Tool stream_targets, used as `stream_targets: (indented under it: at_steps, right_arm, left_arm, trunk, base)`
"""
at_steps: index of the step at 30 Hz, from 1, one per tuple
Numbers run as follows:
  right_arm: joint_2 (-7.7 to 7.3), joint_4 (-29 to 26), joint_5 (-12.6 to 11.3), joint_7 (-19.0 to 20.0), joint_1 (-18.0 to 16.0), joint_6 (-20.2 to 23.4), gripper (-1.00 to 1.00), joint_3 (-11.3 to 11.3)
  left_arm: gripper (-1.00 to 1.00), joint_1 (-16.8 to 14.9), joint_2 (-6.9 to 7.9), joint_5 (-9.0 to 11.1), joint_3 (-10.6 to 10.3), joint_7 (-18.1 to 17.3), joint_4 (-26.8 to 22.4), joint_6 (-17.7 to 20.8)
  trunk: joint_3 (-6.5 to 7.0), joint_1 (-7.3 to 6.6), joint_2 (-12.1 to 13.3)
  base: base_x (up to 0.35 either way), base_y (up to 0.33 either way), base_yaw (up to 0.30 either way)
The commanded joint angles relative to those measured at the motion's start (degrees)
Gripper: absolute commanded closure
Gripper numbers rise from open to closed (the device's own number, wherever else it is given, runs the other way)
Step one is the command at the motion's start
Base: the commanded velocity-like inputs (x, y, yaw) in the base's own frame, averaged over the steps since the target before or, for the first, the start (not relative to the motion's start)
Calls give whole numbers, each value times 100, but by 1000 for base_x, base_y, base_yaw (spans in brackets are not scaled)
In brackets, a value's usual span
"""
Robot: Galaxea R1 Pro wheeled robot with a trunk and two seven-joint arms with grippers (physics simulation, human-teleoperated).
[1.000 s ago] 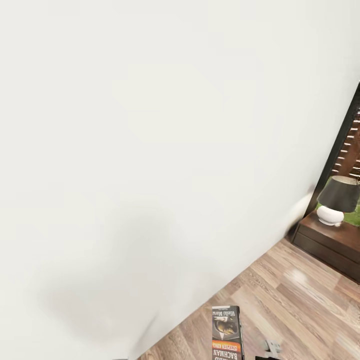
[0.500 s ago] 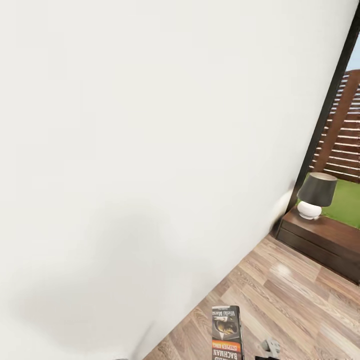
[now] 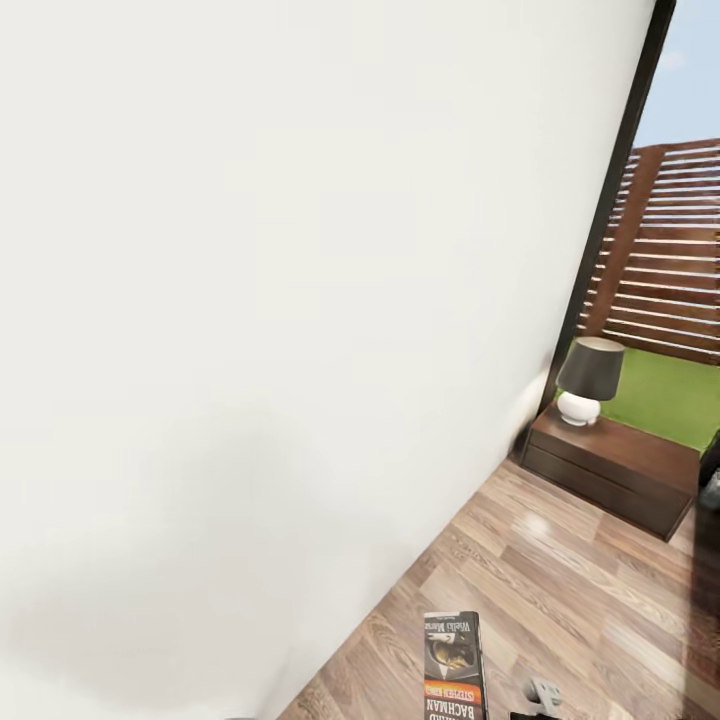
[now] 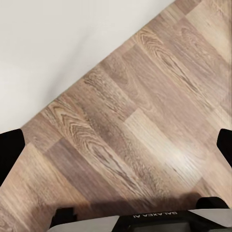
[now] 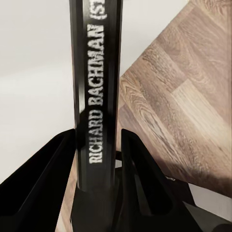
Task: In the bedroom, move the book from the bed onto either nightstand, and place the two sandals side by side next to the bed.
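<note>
The book stands upright at the bottom of the head view, its dark cover with the orange band facing me. In the right wrist view its spine, lettered "RICHARD BACHMAN", is clamped between the black fingers of my right gripper, which is shut on it. My left gripper hangs over the wood floor, open, its fingertips wide apart with nothing between them. A dark brown nightstand stands at the right against the white wall. The bed and sandals are out of view.
A lamp with a dark shade and a white base stands on the nightstand. Behind it a tall window looks onto a slatted fence and grass. A white wall runs close along my left, with wood-plank floor leading to the nightstand.
The camera has turned right: nightstand, lamp and window slid left and further into the picture. The book keeps its place at the bottom, still held.
</note>
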Motion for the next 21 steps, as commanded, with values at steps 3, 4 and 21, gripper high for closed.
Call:
stream_targets:
  at_steps: [3, 4, 21]
  right_arm:
    - [2, 13, -62, 23, -11, 54, 100, 23]
    - [2, 12, -62, 23, -11, 54, 100, 23]
    - [-3, 12, -62, 26, -11, 54, 100, 23]
  left_arm:
    - [-100, -5, 4, 59, -53, -15, 5, -19]
    - [-100, -5, 2, 59, -54, -15, 5, -19]
    - [-100, -5, 1, 59, -56, -15, 5, -19]
  trunk:
    - [-13, 4, -14]
    - [-13, 4, -14]
    - [-13, 4, -14]
  base:
    - [49, 0, -204]
    - [193, 0, -204]
    - [164, 0, -203]
